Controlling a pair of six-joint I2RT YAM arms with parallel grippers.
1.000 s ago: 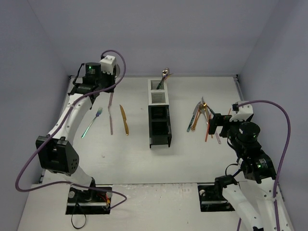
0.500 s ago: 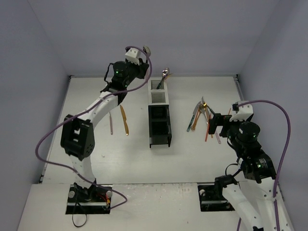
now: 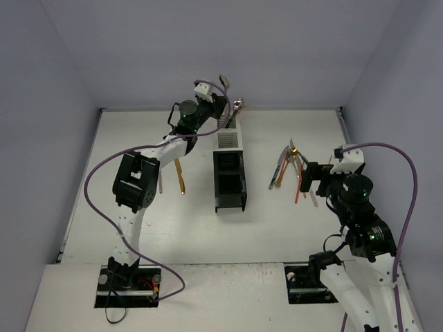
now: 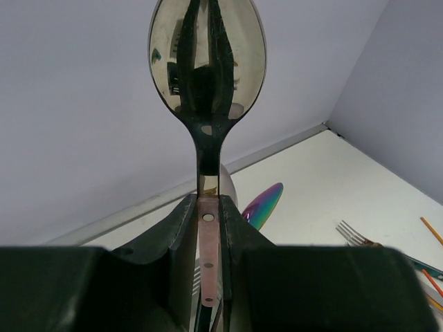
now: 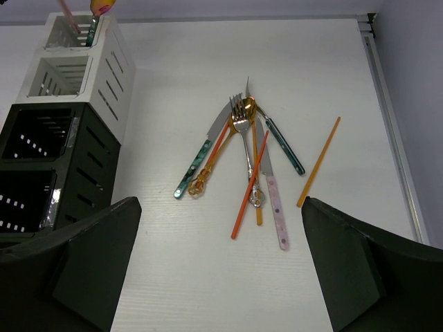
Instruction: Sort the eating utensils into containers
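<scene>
**Spoon held up by the far bin**

The left end effector (image 4: 209, 221) pinches a mirror-bright spoon (image 4: 208, 62) by its handle. The bowl points up, in the air near the far white end of the bins (image 3: 228, 173). A few utensils (image 3: 237, 106) stick out of that far bin. The right end effector (image 3: 309, 178) hangs with its fingers spread wide beside a pile (image 5: 249, 145) of forks, knives and spoons. The pile lies on the worktop (image 5: 208, 55) to the right of the bins. A gold knife (image 3: 179, 173) lies to their left.

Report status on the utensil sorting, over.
Left tool shut on spoon, high near far white bin. Right tool open over utensil pile. No obstruction seen.
</scene>
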